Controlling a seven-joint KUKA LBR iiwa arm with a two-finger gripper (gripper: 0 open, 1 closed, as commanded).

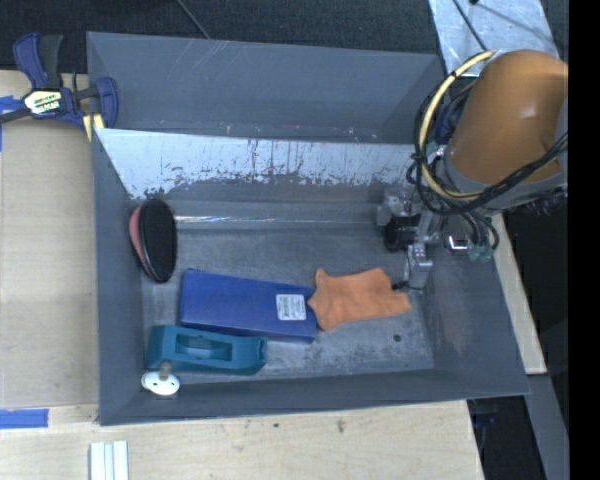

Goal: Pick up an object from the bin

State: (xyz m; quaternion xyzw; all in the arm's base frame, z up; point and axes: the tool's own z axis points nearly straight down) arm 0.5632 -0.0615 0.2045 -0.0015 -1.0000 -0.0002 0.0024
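The tool (418,260) hangs low at the right side of the bin (280,88), wide or narrow I cannot tell, just beside the right edge of an orange cloth (360,301) that touches a blue box (230,306), with a teal holder (205,351) nearer and a black brush (158,240) at the left.

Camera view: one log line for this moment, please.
gripper | at right side of bin, by right end of orange cloth | cloth lying on bin floor | blue box, teal tape dispenser, black brush left of cloth
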